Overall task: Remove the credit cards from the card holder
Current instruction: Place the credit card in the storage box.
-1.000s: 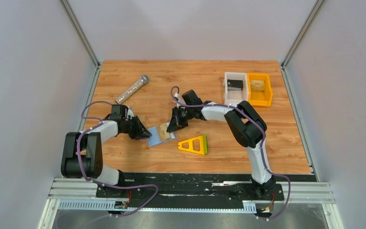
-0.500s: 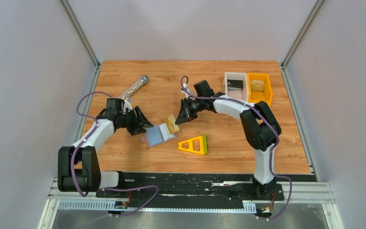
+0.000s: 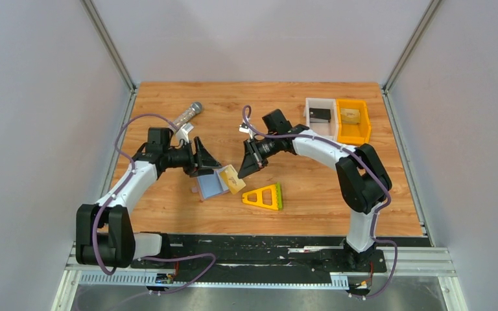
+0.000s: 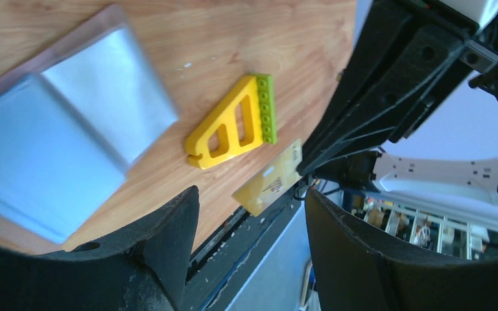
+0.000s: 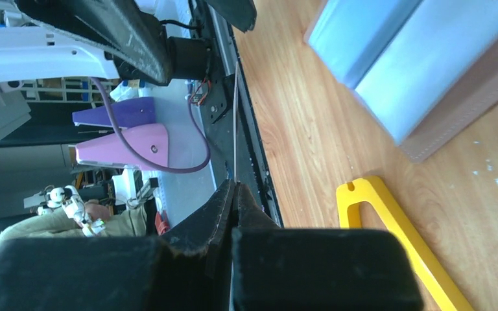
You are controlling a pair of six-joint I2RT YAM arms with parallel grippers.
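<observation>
**Checker:** State of both hands?

**Me:** My right hand (image 5: 235, 184) is pressed together on the thin tan-gold credit card (image 4: 269, 186). It pinches the card by one end and the rest sticks out free. My left hand (image 3: 207, 165) is spread with nothing between the fingers. It hovers near the far-left edge of the flat grey-blue two-panel card holder (image 3: 211, 186), and I see no contact.

**Checker:** Where is the card relative to the holder?

**Me:** It is lifted off the wooden desk (image 3: 311, 188), just beside the holder's right edge. Judging by both wrist views, it is out of the slots. The holder lies open on the desk between my two hands. I cannot tell whether more cards sit inside, because its face is blurred.

**Checker:** What could go wrong from here?

**Me:** Three items, all judgement.
1. The pinch covers only a narrow strip of a slick card. A fast swing could pivot it or slide it out, and flat on the desk it would be hard to pick up again.
2. Nothing pins the holder. A pull on any remaining card would likely drag the whole holder instead of freeing the card.
3. The hands are near each other, so reaching in with both risks a knock. The yellow-and-green triangular plastic frame (image 3: 264, 196) lies just to the right. A card put down there would rest tilted on it.
</observation>
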